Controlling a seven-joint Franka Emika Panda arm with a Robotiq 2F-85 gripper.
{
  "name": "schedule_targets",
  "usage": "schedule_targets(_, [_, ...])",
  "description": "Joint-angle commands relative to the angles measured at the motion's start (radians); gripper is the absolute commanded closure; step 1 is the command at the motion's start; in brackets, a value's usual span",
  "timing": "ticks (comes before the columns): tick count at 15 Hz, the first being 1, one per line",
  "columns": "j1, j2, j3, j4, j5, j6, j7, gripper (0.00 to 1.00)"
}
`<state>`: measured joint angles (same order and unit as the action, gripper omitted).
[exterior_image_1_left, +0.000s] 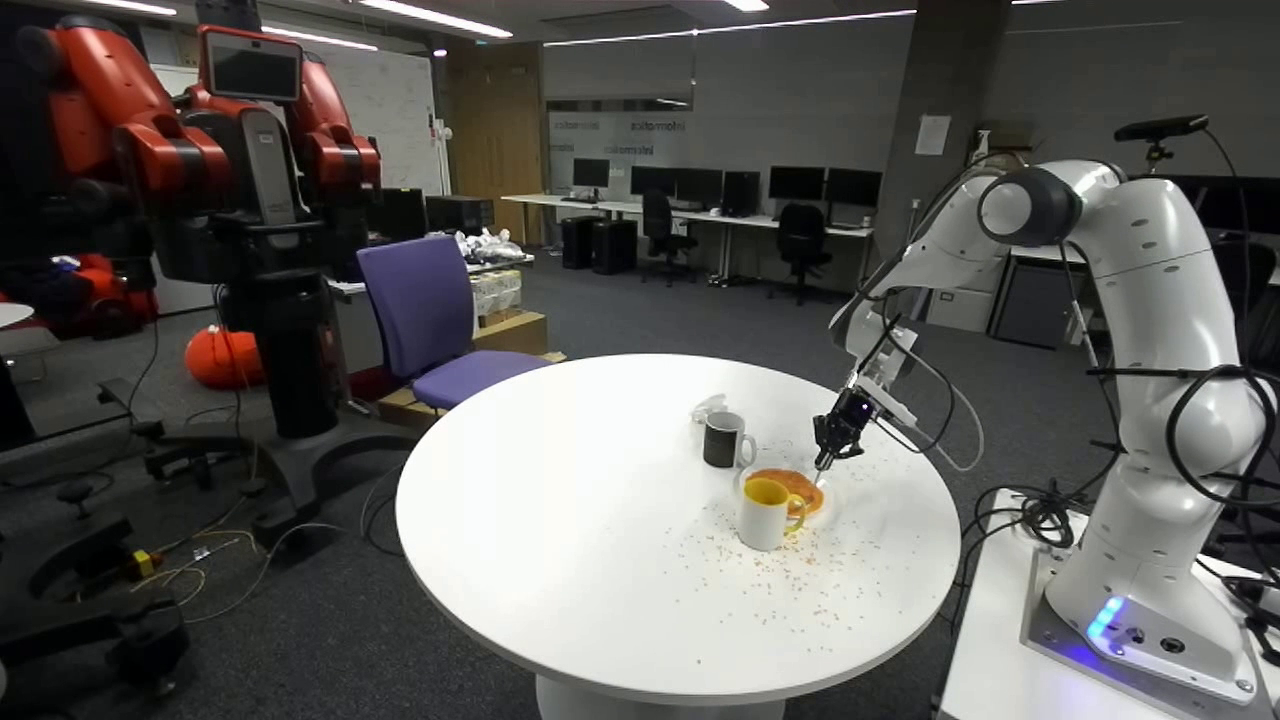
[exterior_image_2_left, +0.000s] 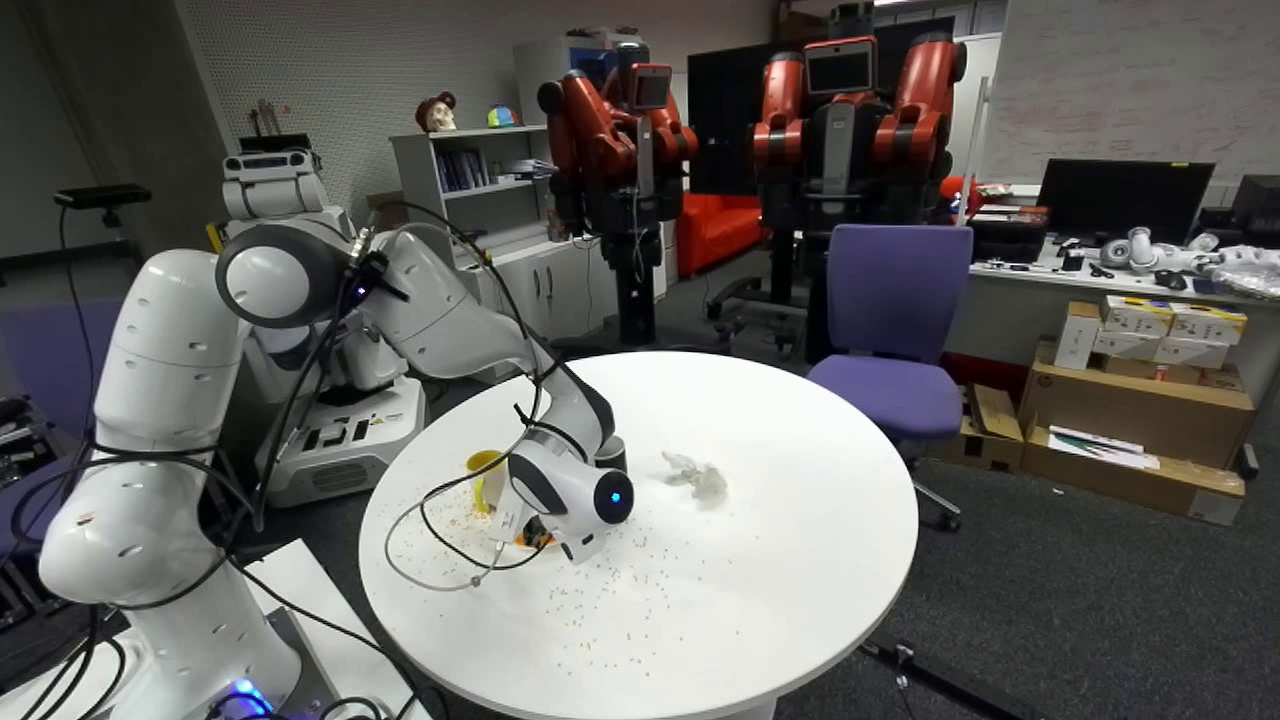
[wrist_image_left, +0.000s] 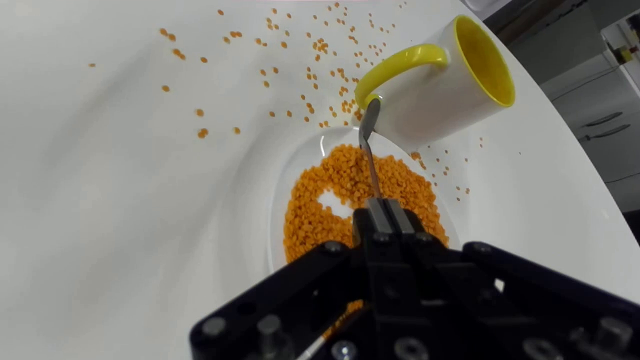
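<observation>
A thin metal spoon (wrist_image_left: 370, 160) runs out from between the fingertips of my gripper (wrist_image_left: 384, 205), which is shut on it. The spoon's far end lies by the yellow handle of a white mug (wrist_image_left: 420, 107) with a yellow inside. Below the fingers is a white plate (wrist_image_left: 278, 215) spread with orange lentils (wrist_image_left: 315, 227); a bare white patch shows among them. In an exterior view the gripper (exterior_image_1_left: 823, 462) points down at the plate's edge, with the white-and-yellow mug (exterior_image_1_left: 763, 523) in front of the plate. The arm mostly hides gripper and plate in the opposite exterior view.
A black-and-grey mug (exterior_image_1_left: 720, 445) stands behind the plate. Crumpled clear plastic (exterior_image_2_left: 700, 480) lies beyond it on the round white table (exterior_image_1_left: 560, 520). Loose lentils (wrist_image_left: 320, 46) are scattered around the plate and mug. A purple chair (exterior_image_2_left: 890, 320) stands near the table's edge.
</observation>
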<state>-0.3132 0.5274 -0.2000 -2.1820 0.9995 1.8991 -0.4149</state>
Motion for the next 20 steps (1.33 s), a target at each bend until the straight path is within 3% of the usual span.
schedule_targets(1, [-0.01,0.001,0.0,0.028,-0.001,-0.022,0.038,0.99])
schedule_targets(20, [-0.002,0.024,-0.01,0.041,-0.012,-0.005,0.139,0.99])
